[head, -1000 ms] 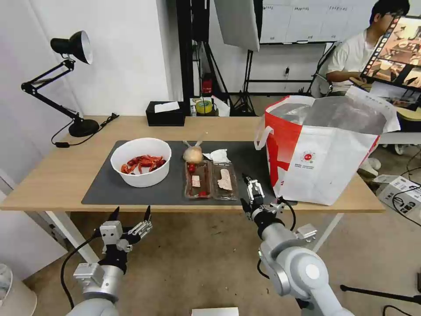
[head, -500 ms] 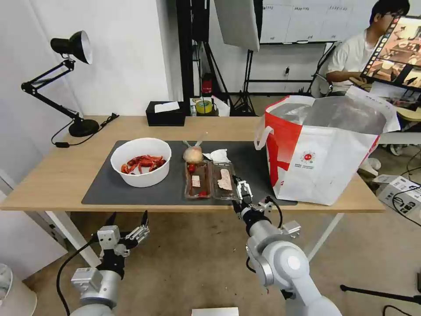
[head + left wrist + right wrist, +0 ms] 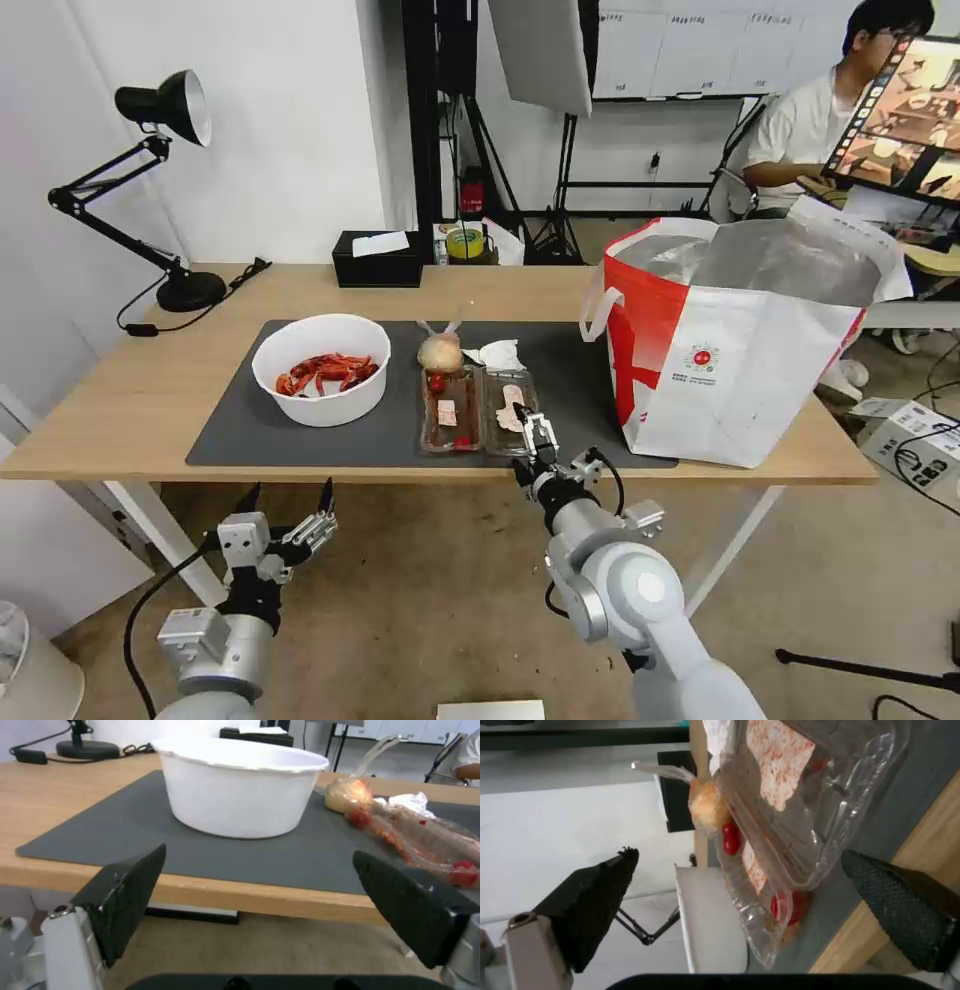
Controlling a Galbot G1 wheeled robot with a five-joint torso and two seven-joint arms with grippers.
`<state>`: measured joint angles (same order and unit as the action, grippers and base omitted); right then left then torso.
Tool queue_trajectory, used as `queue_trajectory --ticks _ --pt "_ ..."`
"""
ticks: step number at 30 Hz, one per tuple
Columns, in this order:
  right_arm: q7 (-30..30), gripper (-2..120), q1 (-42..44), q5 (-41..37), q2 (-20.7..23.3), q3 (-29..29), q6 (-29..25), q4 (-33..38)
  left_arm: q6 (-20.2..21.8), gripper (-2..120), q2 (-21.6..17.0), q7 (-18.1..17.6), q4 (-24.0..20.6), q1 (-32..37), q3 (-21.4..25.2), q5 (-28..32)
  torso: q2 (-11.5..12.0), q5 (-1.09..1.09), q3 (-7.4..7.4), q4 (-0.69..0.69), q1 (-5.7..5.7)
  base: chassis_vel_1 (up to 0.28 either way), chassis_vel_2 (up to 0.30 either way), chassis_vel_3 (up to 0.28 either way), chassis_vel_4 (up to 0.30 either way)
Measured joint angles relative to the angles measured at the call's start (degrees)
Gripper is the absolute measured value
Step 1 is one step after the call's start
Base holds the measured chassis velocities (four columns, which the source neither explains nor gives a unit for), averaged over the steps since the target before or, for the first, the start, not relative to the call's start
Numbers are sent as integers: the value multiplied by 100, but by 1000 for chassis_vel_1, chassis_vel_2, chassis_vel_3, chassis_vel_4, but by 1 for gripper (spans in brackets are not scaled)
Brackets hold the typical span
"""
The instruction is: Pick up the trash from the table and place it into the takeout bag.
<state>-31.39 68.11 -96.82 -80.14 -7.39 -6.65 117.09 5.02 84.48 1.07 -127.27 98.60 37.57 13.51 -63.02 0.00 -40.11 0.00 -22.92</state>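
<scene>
On the table's [image 3: 140, 400] dark mat [image 3: 240, 435] sit a white bowl [image 3: 320, 372] of red crayfish shells, a clear hinged tray [image 3: 478, 412] with scraps, a knotted clear bag [image 3: 440, 351] and a crumpled tissue [image 3: 498, 354]. The takeout bag [image 3: 730, 350] stands open at the table's right end. My right gripper [image 3: 533, 432] is open at the tray's near right edge; in the right wrist view its fingers straddle the tray [image 3: 790, 813]. Just off the table's front edge, my left gripper [image 3: 288, 497] is held open, facing the bowl [image 3: 240, 795].
A black desk lamp [image 3: 160, 110] stands at the table's far left, with a black tissue box [image 3: 377, 260] at the back edge. Cardboard boxes [image 3: 920, 440] and cables lie on the floor to the right. Bare mat lies between the tray and the takeout bag.
My right gripper has moved left and towards the tray's near edge. My left gripper has barely moved.
</scene>
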Motion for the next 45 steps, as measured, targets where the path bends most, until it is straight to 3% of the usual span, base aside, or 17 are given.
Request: queue_trajectory --ticks 45 --pt "-123 100 16 346 -450 39 48 -160 -10 100 -254 -15 4 -6 38 167 0 0 0 0 0 0 0 0 0"
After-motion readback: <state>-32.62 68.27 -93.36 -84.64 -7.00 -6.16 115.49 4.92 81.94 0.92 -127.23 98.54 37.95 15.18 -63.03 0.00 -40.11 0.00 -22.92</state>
